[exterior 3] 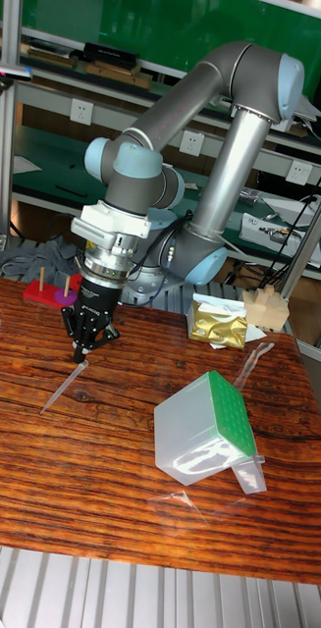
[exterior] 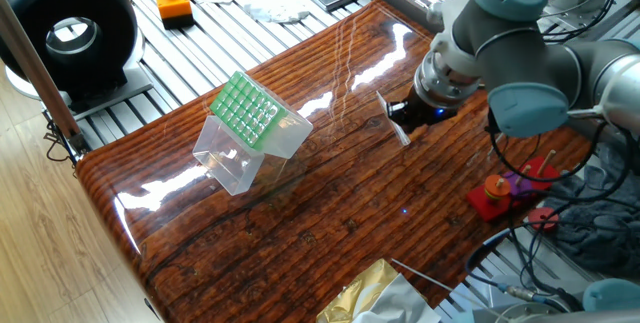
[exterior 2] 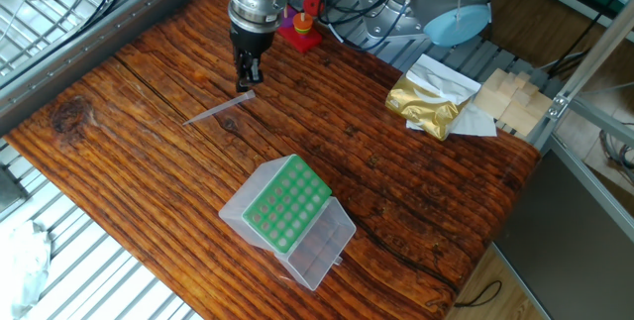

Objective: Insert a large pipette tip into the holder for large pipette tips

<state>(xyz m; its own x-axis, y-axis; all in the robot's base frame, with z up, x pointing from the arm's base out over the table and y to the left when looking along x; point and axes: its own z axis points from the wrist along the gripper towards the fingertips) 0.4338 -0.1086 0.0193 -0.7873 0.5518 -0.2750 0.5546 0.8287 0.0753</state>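
Step in hand: pickup of the large pipette tip (exterior 2: 219,108). The tip lies flat on the wooden table (exterior 2: 396,191), wide end toward the robot, narrow end pointing away across the grain.

The end effector (exterior 2: 246,84) stands vertical right at the wide end of the tip, fingers low and seemingly touching or just above the table. In the tall fixed view the end effector (exterior 3: 85,354) shows its 2 fingers drawn close at the tip's upper end (exterior 3: 66,379); I cannot tell whether they are clamped on the tip or merely narrow beside it. The tip looks not yet lifted.

The holder for large pipette tips (exterior 2: 286,219) sits well apart from the tip, near the table's other edge. It appears tipped on 1 side, green grid (exterior: 245,110) slanted, clear lid hanging open.

Judgement on next move: confirm a firm pinch on the wide end, lift clear, swing the narrow end down. The slanted grid will call for matching the hole axis before insertion.
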